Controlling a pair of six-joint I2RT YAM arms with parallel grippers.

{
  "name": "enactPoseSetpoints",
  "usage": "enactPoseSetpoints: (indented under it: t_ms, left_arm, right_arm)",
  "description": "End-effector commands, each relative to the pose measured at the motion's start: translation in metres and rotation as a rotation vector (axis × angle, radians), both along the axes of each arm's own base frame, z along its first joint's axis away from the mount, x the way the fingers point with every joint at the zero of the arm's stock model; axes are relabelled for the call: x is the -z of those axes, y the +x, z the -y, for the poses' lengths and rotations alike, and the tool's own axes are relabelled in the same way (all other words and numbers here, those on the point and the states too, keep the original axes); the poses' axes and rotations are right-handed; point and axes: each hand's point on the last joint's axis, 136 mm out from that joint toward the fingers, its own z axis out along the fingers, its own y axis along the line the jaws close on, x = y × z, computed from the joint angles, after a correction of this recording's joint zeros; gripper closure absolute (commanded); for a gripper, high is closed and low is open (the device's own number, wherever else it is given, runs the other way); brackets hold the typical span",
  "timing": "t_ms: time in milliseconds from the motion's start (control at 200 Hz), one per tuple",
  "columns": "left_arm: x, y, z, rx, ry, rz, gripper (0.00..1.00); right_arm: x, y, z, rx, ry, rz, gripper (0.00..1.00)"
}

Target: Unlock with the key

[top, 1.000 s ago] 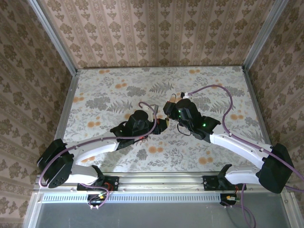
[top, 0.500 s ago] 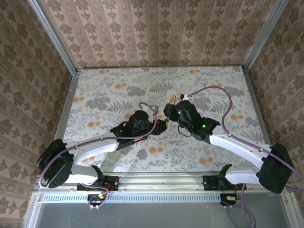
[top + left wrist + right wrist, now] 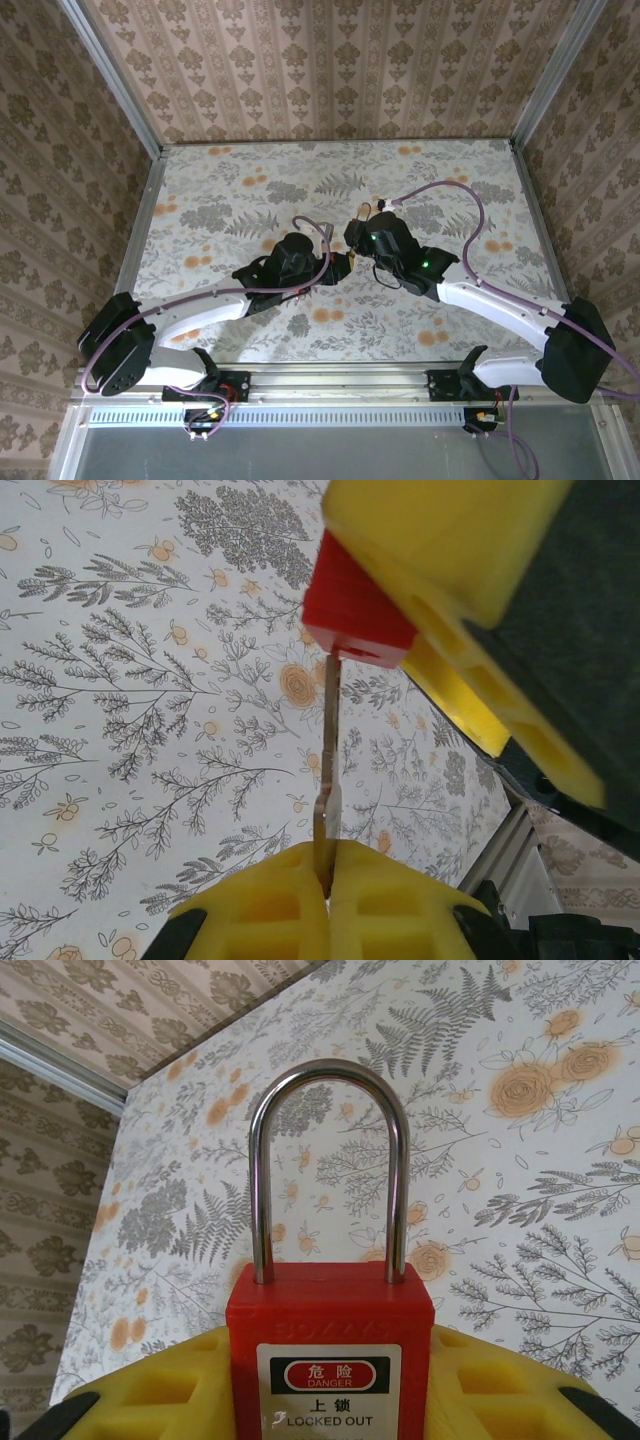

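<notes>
The step in hand is turning the key (image 3: 329, 750) in the padlock (image 3: 330, 1330). The left claw (image 3: 327, 880) is fully shut, pinching the key's head edge-on between its 2 yellow pads (image 3: 260, 905). The right claw (image 3: 330, 1400) is part-way closed on the red body, with 1 pad on each side. Both things hang in the air above the middle of the floral surface (image 3: 560, 1160), between the 2 arms, and the key's tip meets the padlock's underside.

To do this well, I judge that the left wrist should roll about the blade's own line with no sideways push. The blade is thin and gripped only at its end, so any bending could slip it in the pads or jam it. The right claw has to resist the twist, since the smooth body could rotate in its grip. How deep the blade sits in the keyway cannot be told — if it is short, a gentle push along the blade comes first. The shackle (image 3: 330, 1075) has both legs down in the body, so the lock is not yet open.

The key's long axis runs straight from the left claw's pads to the padlock's base, tip toward the lock. The padlock's long axis runs from base to shackle — the shackle end stands clear beyond the right claw's pads, and the keyway end opposite is turned to the left claw.
</notes>
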Motion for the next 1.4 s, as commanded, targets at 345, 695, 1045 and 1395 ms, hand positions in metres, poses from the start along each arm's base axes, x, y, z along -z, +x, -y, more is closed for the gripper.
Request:
enactPoseSetpoints:
  t_ms: [345,695,1045,1395]
  left_arm:
    - [-0.028,0.005,0.003,-0.006,-0.065,0.070,1.00]
    - [-0.035,0.004,0.003,0.009,-0.081,0.085,1.00]
    - [-0.045,-0.004,0.005,0.065,-0.117,0.113,1.00]
    - [-0.028,0.004,0.001,0.043,-0.089,0.108,1.00]
  right_arm:
    - [-0.003,0.002,-0.002,-0.003,-0.041,0.011,1.00]
    - [0.010,-0.002,-0.002,-0.007,-0.040,-0.007,1.00]
    - [0.013,-0.004,-0.001,-0.033,-0.067,-0.001,1.00]
    - [0.014,-0.007,-0.008,-0.052,-0.015,-0.026,1.00]
